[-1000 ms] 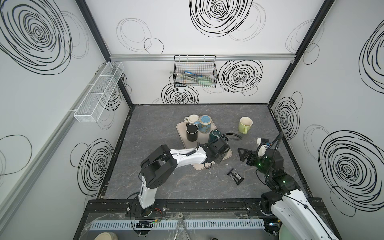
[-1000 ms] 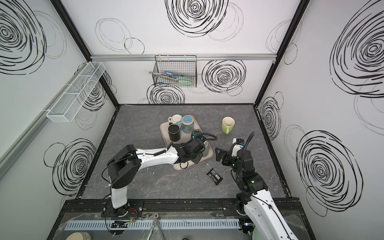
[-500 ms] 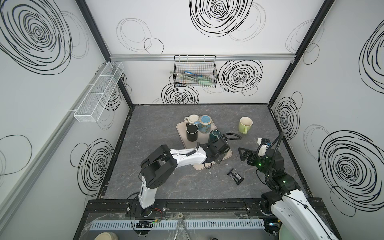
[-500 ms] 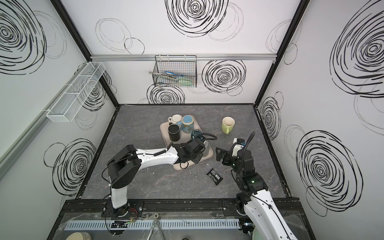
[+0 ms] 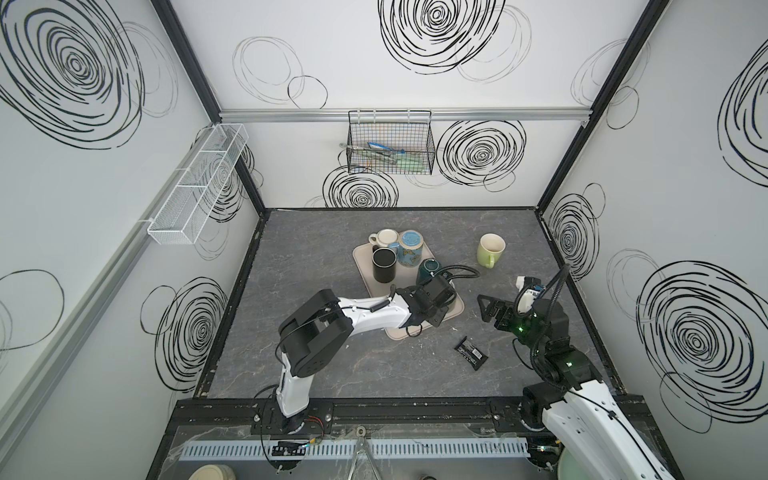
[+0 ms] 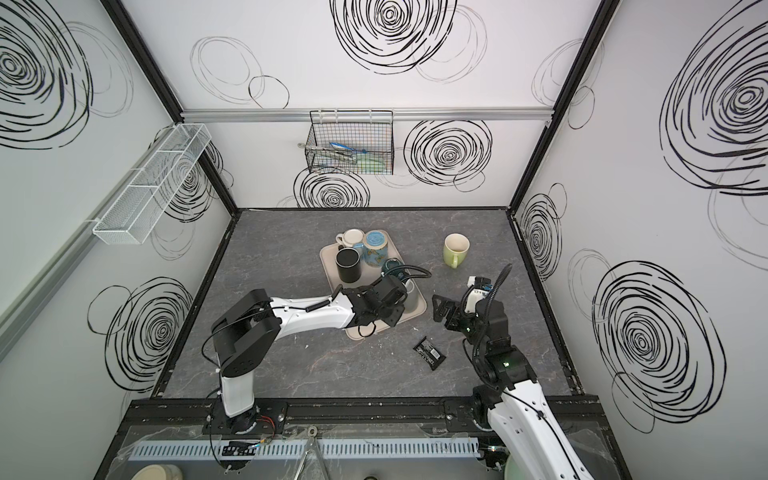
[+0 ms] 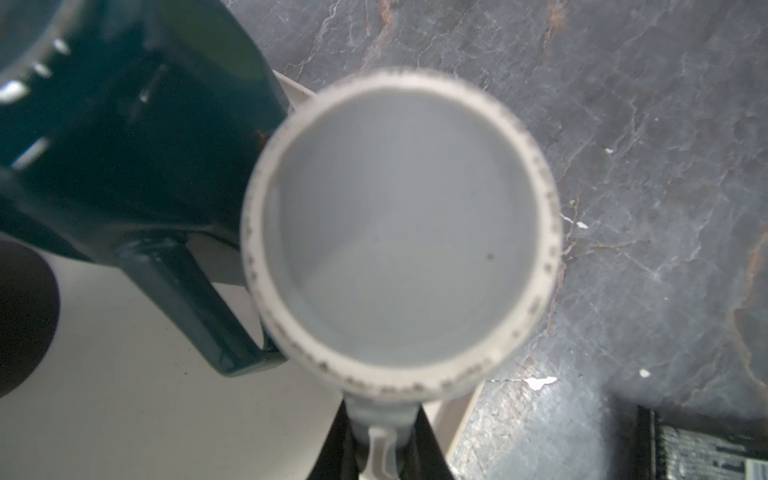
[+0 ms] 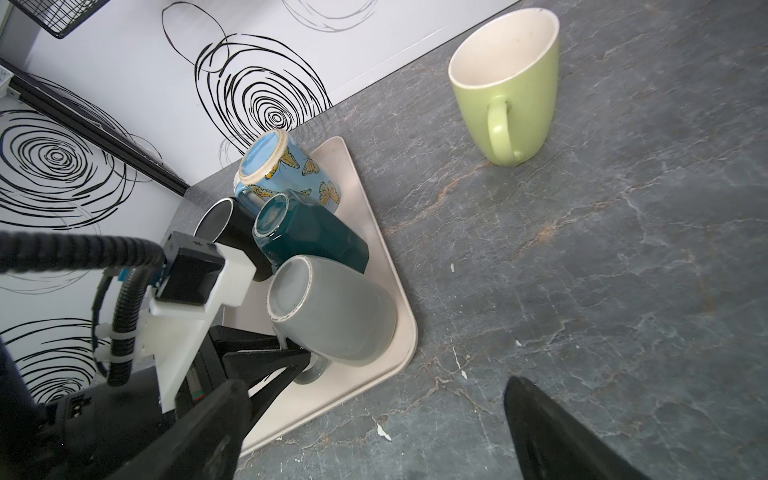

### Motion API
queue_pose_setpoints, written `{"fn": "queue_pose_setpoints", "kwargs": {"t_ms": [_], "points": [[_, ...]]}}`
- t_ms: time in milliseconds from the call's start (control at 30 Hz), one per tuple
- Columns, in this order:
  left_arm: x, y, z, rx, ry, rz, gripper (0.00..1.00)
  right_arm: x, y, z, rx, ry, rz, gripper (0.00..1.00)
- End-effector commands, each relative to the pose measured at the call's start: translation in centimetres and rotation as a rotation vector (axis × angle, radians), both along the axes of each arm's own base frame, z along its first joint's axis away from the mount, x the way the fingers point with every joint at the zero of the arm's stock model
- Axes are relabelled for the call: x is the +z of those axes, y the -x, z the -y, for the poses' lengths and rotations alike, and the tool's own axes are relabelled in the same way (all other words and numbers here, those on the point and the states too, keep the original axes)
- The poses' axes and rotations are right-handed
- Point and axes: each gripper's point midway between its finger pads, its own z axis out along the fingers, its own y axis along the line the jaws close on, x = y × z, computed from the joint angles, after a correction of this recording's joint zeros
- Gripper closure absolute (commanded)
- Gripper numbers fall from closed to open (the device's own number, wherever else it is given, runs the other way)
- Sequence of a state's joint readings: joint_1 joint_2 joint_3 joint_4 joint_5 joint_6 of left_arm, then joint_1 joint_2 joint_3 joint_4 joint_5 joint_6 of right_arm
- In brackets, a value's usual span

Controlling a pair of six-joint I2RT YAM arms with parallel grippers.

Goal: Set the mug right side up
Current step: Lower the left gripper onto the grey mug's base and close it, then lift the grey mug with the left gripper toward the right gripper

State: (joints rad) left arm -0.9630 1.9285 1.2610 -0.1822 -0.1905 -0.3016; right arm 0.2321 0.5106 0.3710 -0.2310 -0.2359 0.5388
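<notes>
The grey mug [image 8: 332,311] stands bottom up on the near right corner of the beige tray [image 8: 365,199]. In the left wrist view its pale unglazed base ring [image 7: 399,232] fills the middle. My left gripper [image 7: 380,440] is shut on the mug's handle [image 7: 380,419], with a black finger [image 7: 336,449] on each side of it. In a top view that gripper [image 5: 444,297] covers most of the mug [image 6: 409,287]. My right gripper [image 8: 376,384] hangs open to the right of the tray, empty, as both top views show [image 5: 488,309].
On the tray, a teal mug [image 8: 311,232] and a blue butterfly mug [image 8: 286,170] stand bottom up. A black mug [image 8: 224,224] stands upright and a cream mug [image 5: 384,237] bottom up there. A green mug [image 8: 507,83] stands upright at the back right. A black packet [image 5: 471,353] lies near the front.
</notes>
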Motion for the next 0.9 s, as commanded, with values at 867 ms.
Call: {"fn": "queue_pose_setpoints", "kwargs": {"t_ms": [867], "points": [[6.0,0.6,-0.8,0.009,0.197,-0.028,1.00,0.1,0.3,0.4,-0.024,-0.009,0.003,0.00]]}}
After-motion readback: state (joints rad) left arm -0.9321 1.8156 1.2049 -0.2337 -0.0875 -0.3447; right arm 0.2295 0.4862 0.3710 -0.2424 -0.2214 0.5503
